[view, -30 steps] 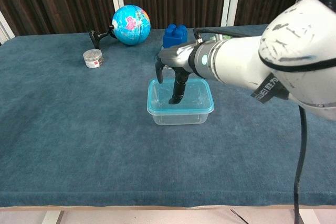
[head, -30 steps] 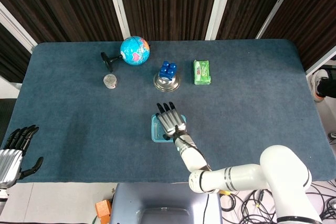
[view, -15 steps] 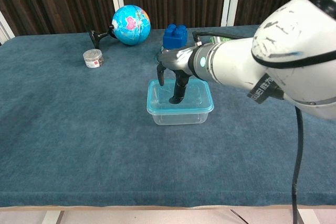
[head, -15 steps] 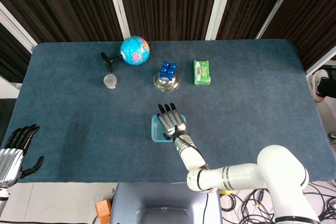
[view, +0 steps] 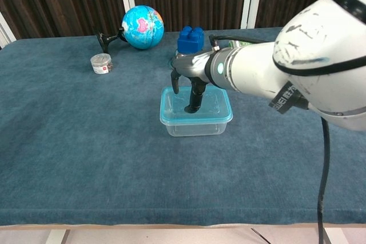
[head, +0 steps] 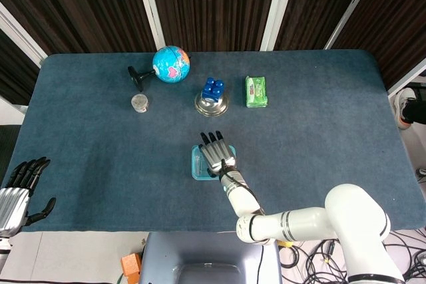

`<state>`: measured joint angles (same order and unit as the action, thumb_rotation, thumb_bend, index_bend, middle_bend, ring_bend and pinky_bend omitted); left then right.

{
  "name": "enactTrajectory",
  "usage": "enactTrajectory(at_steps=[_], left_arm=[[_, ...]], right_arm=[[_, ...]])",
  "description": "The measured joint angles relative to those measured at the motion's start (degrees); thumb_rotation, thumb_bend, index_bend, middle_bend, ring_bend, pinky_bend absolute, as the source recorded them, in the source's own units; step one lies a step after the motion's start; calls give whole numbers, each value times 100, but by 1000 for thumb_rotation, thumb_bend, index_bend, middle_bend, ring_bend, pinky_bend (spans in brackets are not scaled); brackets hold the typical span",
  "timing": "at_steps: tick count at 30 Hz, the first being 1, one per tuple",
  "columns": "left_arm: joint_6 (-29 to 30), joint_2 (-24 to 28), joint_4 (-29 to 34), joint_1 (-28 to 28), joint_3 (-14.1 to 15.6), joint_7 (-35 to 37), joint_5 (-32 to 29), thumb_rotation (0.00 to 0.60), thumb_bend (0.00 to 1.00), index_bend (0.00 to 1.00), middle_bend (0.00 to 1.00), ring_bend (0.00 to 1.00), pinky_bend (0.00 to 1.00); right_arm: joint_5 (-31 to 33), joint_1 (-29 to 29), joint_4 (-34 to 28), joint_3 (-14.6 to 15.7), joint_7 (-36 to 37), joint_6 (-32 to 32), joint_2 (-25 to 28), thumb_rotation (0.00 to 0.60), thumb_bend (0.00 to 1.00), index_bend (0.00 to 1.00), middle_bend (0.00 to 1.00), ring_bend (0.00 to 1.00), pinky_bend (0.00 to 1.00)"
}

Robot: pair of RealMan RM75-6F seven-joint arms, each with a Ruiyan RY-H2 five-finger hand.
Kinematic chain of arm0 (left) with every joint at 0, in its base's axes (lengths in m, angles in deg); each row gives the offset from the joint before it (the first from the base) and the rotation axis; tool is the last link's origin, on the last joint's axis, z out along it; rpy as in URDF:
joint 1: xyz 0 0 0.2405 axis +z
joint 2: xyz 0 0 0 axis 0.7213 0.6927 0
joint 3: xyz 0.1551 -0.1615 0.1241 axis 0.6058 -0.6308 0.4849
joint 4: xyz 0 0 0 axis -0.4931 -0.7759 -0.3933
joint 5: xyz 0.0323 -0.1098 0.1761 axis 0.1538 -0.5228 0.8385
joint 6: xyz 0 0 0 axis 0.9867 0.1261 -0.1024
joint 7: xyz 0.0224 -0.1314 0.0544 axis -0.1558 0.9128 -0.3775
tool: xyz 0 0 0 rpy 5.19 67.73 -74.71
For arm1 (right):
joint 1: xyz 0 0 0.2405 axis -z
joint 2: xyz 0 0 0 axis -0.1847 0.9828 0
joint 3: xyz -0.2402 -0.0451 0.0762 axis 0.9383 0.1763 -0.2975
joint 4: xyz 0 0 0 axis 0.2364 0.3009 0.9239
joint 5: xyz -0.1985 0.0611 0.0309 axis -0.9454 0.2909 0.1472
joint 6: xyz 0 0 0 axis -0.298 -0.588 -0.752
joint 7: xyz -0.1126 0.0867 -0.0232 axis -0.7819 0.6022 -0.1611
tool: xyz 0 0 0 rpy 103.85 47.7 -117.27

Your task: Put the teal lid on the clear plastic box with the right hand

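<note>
Your teal lid (view: 196,115) sits flat on the clear plastic box (view: 196,127), and your right hand (view: 191,81), fingers apart and pointing down, has barely moved since earlier.

From above, the right hand (head: 215,153) covers the middle of the lid (head: 198,165), so only its left strip and corners show. The left hand (head: 18,191) is cut off by the left edge of the head view and does not appear in the chest view. The right hand hides most of the dish beneath the blue block from the chest, and the arm hides nearly all of the green packet (head: 255,91). The jar (view: 101,63) label is too small to read.
</note>
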<state>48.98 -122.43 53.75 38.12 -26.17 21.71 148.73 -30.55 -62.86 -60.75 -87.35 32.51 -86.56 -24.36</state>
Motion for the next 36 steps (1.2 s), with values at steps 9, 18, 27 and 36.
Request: enactTrajectory(at_steps=[9,18,27,36], left_arm=[[-23,-11,-7,-14,-7,-6,-15,600,363,0,52,40,35],[-47,-15,-18,-33,-30,24,-50,600,363,0,52,40,36],[-76,-27,-19,-50,-44,15,-78,600,363,0,51,39,36],[-182,-67,-12,-99,-69,-86,-148,600,361,0,51,38,36]], right_arm=[[37,-32,-47,-13,-79,-46,50,600,119,377,0,0,0],[239,-131,-26,-31,-265,-81,39,600,59,396,0,0,0],[397,-168,-11,-43,-347,-46,55,600,29,404,0,0,0],[562,-214,-62,-62,-427,59,204,600,0,402,0,0,0]])
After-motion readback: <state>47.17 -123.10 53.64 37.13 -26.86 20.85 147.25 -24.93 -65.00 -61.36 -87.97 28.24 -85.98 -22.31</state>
